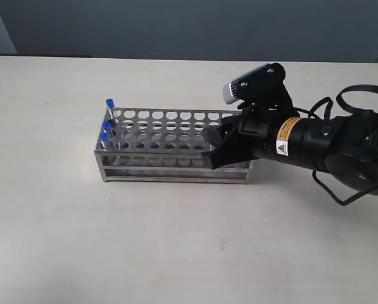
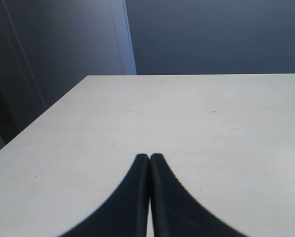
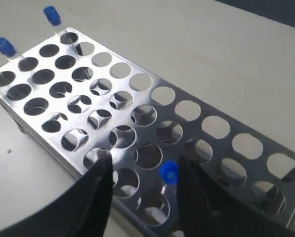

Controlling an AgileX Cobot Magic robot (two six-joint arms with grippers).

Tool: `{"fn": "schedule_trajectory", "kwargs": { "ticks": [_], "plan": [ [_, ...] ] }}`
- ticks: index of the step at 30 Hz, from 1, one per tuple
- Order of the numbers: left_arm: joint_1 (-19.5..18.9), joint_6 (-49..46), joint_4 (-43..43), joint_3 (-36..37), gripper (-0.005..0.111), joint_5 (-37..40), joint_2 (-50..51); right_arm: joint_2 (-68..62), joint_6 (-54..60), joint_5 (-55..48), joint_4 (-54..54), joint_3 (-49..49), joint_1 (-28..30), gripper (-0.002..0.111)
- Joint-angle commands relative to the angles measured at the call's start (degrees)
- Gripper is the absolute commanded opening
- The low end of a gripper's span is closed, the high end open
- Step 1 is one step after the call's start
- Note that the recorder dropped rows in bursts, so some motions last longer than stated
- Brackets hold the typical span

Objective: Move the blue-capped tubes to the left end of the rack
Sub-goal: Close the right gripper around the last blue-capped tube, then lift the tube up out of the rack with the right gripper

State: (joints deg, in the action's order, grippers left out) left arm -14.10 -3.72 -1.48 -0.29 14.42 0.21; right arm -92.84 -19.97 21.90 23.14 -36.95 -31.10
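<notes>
The tubes (image 1: pixel 106 126) are blue-capped, the rack (image 1: pixel 163 140) silver, the table (image 1: pixel 176 240) beige.

High exterior; right wrist near rack (image 3: pixel 179 90)

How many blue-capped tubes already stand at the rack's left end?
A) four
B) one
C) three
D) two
C: three blue-capped tubes stand in the end holes of the rack; the fourth tube is near the other end, between the open jaws of the right gripper.
</notes>
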Motion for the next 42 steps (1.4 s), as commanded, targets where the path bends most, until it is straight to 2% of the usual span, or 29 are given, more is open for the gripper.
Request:
{"fn": "schedule_trajectory", "kwargs": {
  "ticks": [1, 9, 20, 22, 27, 36, 42],
  "plan": [
    [-0.1, 0.2, -0.2, 0.3, 0.000, -0.7, -0.2, -2.6, 2.5, 5.5, -1.0, 0.7, 0.3, 0.041],
    [-0.1, 0.2, -0.2, 0.3, 0.000, -0.7, -0.2, -11.3, 7.7, 11.0, -6.9, 0.6, 0.3, 0.041],
    [-0.1, 0.2, -0.2, 0.3, 0.000, -0.7, -0.2, -12.6, 8.0, 12.5, -7.3, 0.6, 0.3, 0.040],
    [-0.1, 0.2, -0.2, 0.3, 0.000, -0.7, -0.2, -12.6, 8.0, 12.6, -7.3, 0.6, 0.3, 0.036],
    [-0.1, 0.2, -0.2, 0.3, 0.000, -0.7, -0.2, -12.3, 7.8, 15.3, -8.1, 0.6, 0.3, 0.000],
    [-0.1, 0.2, -0.2, 0.3, 0.000, -0.7, -0.2, -6.4, 10.3, 14.5, -7.8, -2.9, 0.3, 0.000],
    [-0.1, 0.2, -0.2, 0.3, 0.000, -0.7, -0.2, -4.8, 9.2, 14.0, -2.2, -9.3, 0.2, 0.000]
  ]
}}
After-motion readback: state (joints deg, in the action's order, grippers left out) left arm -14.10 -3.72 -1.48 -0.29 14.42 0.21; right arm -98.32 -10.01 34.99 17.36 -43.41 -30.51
